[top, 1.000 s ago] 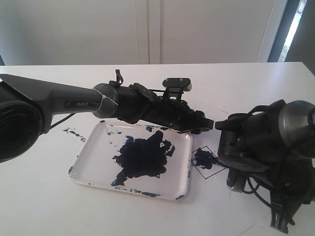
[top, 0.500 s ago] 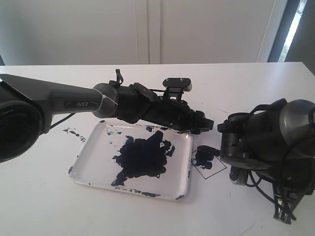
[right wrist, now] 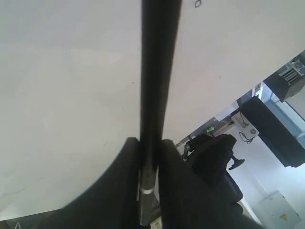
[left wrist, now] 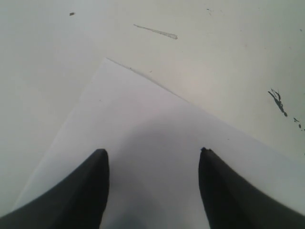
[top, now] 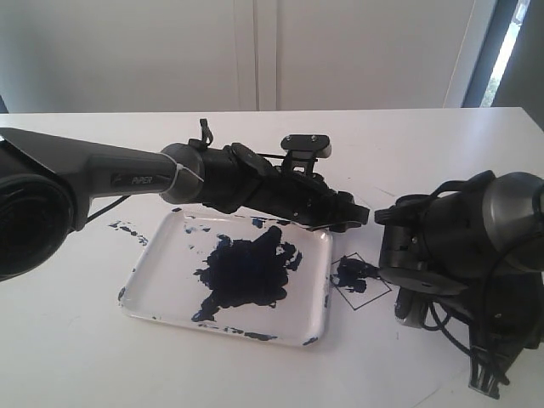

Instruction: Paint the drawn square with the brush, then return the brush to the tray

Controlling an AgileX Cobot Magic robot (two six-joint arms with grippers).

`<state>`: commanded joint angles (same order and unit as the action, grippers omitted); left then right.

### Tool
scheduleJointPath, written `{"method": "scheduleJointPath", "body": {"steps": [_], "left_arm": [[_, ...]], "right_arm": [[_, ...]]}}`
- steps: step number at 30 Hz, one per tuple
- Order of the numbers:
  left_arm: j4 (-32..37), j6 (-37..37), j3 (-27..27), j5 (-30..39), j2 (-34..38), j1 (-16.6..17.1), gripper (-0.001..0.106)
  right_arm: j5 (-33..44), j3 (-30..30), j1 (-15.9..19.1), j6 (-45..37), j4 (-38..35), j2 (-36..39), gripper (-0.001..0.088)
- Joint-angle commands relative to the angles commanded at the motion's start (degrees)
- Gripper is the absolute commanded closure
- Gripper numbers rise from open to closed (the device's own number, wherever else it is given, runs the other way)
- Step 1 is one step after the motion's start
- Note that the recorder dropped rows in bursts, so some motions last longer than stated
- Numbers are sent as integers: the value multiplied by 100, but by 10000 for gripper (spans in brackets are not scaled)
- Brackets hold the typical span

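The right gripper is clamped on the handle of the brush near the drawn square, which is partly smeared navy just beside the tray. The left gripper is spread wide, empty, above the paper. A stroke could stray past the thin outline or drag the paper if nothing pins it. The tray holds only a dark paint blotch, and the left arm overhanging its far rim could block the brush's return.
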<state>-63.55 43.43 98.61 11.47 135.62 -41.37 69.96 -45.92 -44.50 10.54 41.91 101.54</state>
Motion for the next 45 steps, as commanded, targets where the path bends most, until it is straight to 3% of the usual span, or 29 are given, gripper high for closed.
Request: {"method": "scheduleJointPath", "body": {"steps": [7,14,20,29,41,45], "left_arm": [[0,0,0,11,0,0,448],[15,0,0,11,0,0,448],[15,0,0,11,0,0,448],[21,-14,0,-1,0,0,448],[21,-130,0,-3,0,0,448],[21,-130,0,-31,0,0,448]], "right_arm": [[0,0,0,0,189,0,868],[0,0,287,33,190,165,868],[0,0,287,537,667,165,868],[0,339,-108,880,1542,202,868],[0,677,-267,914,1352,202,868],[0,790,-516,914,1255,202,868]]}}
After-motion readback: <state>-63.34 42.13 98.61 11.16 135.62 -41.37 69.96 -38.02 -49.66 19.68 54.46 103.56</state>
